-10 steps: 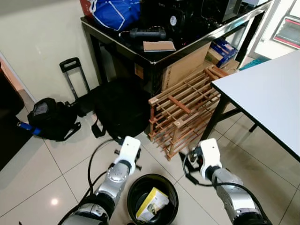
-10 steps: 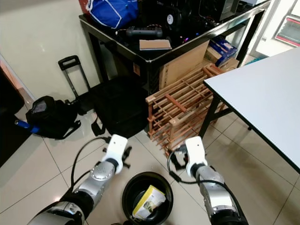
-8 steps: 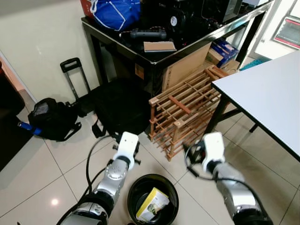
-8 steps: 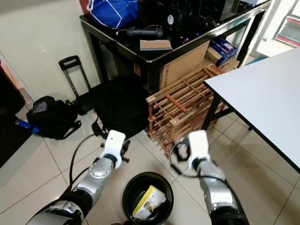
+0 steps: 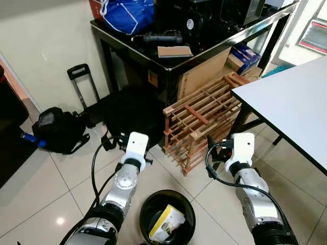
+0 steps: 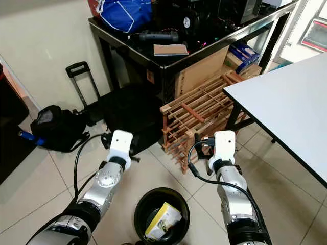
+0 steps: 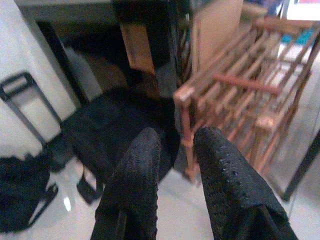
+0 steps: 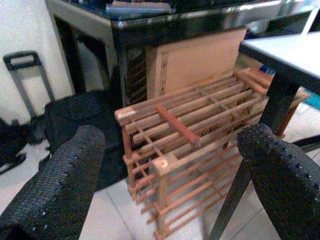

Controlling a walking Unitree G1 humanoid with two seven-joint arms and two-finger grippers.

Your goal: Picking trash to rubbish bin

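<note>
Rubbish bin: round, black, on the tiled floor at 6 o'clock, nearest the camera. Trash, a yellow-and-white packet, lies inside it, leaning against the bin's left wall.

Left gripper: raised above the floor at about 10 o'clock from the bin. Jaws nearly closed, a narrow gap between the two black fingers, nothing held. In the left wrist view they point toward the black bag and the wooden rack's corner.

Right gripper: raised at about 2 o'clock from the bin, just in front of the rack. Jaws released, spread wide, empty. Rack shows between the fingers in the right wrist view.

Wooden rack: slatted, upright, standing on the floor by the dark worktop at 12 o'clock. Cardboard panel stands behind it.

Black bag: slumped on the floor at 11 o'clock, against the worktop's leg. Black luggage handle upright beside it by the wall. Smaller black backpack at 9 o'clock.

Dark worktop carries a blue bag, a brown notebook and black gear.

White worktop: at 2 o'clock, on black legs.
</note>
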